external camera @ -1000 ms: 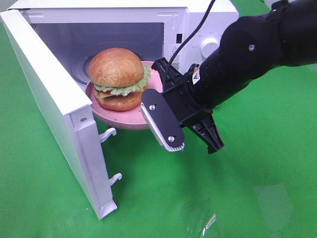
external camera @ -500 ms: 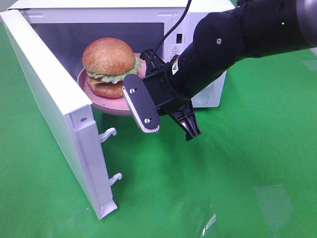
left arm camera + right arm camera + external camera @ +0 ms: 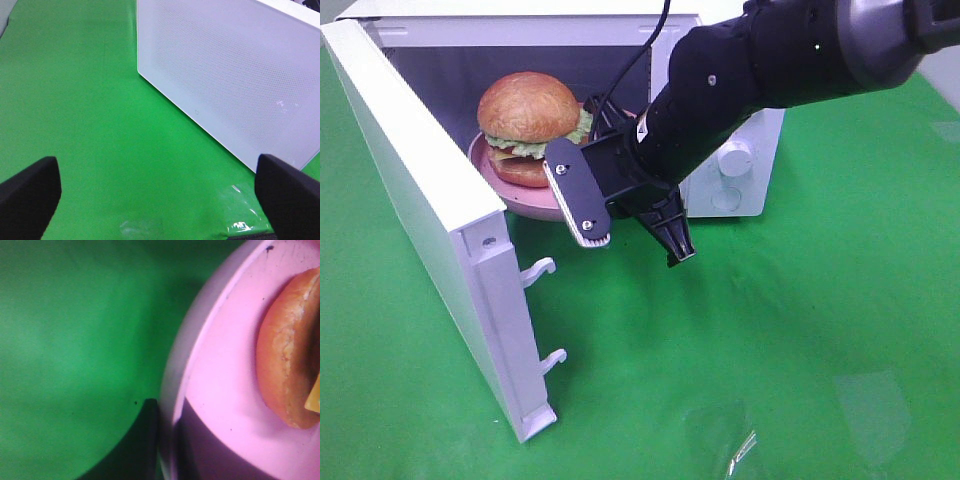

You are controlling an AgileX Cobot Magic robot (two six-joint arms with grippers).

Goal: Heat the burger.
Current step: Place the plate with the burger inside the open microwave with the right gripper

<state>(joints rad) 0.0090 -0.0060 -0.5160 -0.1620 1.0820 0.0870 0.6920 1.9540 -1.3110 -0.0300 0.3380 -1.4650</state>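
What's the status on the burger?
Right gripper shut on pink plate rim; left gripper open over green cloth. Burger on plate, partway into microwave. Door wide open, nothing blocking.

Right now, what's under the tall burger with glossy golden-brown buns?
A round pink plate, carrying the burger. Its right edge is covered by the right pincer, shut on the rim.

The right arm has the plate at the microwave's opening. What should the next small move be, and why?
Probably ease the pink plate deeper into the microwave before lowering it. The right gripper is shut on the plate's rim, and the burger sits only at the opening, with the plate's near edge apparently overhanging the front. The door stands wide open.
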